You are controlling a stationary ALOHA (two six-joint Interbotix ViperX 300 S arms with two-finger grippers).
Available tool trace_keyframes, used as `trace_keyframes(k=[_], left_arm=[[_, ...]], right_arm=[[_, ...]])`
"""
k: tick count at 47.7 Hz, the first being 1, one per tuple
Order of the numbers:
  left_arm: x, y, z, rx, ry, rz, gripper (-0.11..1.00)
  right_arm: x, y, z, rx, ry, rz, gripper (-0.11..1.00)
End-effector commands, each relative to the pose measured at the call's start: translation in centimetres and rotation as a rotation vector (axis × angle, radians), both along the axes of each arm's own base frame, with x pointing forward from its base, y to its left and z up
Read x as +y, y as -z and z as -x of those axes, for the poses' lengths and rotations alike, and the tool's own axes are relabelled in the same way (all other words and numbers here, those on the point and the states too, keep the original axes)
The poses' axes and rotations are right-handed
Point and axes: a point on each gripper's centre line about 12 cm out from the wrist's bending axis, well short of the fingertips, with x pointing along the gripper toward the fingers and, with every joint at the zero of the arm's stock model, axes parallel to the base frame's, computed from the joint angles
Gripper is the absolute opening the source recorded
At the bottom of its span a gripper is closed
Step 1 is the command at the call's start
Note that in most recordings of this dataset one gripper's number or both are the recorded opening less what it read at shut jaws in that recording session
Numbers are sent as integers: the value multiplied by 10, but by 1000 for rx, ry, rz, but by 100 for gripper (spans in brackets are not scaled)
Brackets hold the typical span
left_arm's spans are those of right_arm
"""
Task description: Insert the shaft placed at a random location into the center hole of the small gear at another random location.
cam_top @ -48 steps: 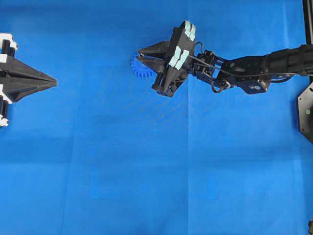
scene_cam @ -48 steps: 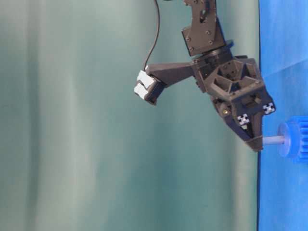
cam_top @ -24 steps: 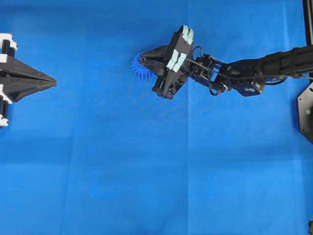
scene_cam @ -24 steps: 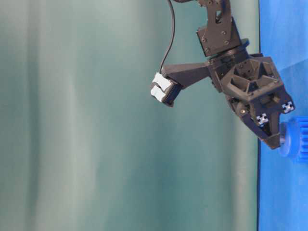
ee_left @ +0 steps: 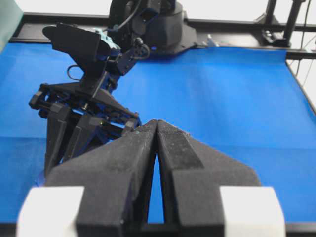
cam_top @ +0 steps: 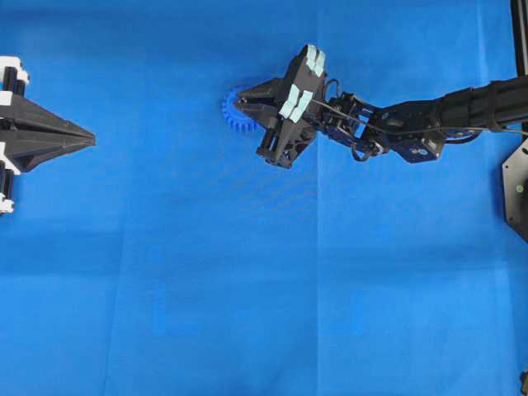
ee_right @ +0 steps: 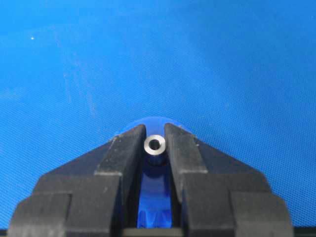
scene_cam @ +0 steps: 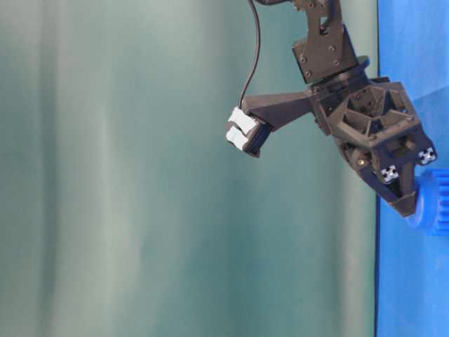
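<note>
Overhead exterior view: the right pincer [cam_top: 241,101] sits in the upper middle of the blue cloth [cam_top: 247,272], its tips over the small gear [cam_top: 230,112], whose teeth show only on the side facing the left arm. Its black arm [cam_top: 445,115] stretches in from the right edge. The left pincer [cam_top: 89,139] rests at the far left edge, well apart from the gear, with a wide stretch of bare cloth between them and below both. A black stand [cam_top: 516,186] pokes in at the right border.

In the right wrist view, the right pincer [ee_right: 155,143] is clenched on the shaft [ee_right: 154,145], whose ringed silvery end faces the camera between the two black fingers [ee_right: 123,153]; the gear's blue hub [ee_right: 154,123] shows just beyond the tips. The center hole is hidden.

From table level, the pincer's tips [scene_cam: 405,205] touch the hub of the small gear [scene_cam: 429,203], which lies on the blue cloth at the picture's right edge; no length of shaft shows between them.

The left wrist view shows the left pincer [ee_left: 157,123] with its fingers pressed together on nothing, the right arm [ee_left: 89,98] ahead of it and the table's black rail [ee_left: 237,24] along the far edge.
</note>
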Motion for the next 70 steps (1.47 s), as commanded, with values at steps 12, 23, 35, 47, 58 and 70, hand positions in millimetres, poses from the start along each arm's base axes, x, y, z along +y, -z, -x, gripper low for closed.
trace_keyframes(k=[12,23,35,47,58,70], left_arm=[[0,-3,-1,-8,-2,0,0],[0,-3,-1,-9,-2,0,0],[0,-3,-1,-9,-1,-1,0],[0,-3,-1,-9,-2,2,0],[0,-4,-1,-11,-2,0,0],[0,-4,-1,-12,-2,2,0]], right_arm=[[1,-12,-5,-28,-2,1,39],[1,-24,-5,-53,-4,9,82],[3,-57,-1,-93,-18,9,74],[5,-89,4,-134,-32,18,74],[6,-89,4,-126,-35,13,75],[7,-90,4,-128,-39,13,74]])
